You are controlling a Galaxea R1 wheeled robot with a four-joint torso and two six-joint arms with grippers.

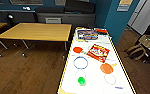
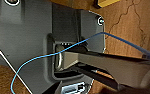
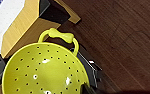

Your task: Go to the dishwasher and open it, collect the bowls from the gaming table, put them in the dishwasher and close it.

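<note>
Yellow-green bowl (image 3: 44,71) right up against right tool, fingers unseen.

1. The gaming table (image 1: 96,85), long and white-topped with a yellowish edge, runs away from the camera down the right half of the head view
2. At its near end sits a small green bowl (image 1: 81,80)
3. Beyond it lies a blue ring (image 1: 80,62); an orange round piece (image 1: 106,68) lies to the right, a smaller red-orange one (image 1: 77,49) further back
4. A red game box (image 1: 98,52) lies tilted mid-table, and a dark box (image 1: 87,34) rests at the far end
5. A yellow-wood table (image 1: 37,31) stands to the left on the dark wooden floor (image 1: 26,72)
6. A teal wall (image 1: 113,17) rises behind
7. Bags (image 1: 137,51) sit on the floor at the right
</note>
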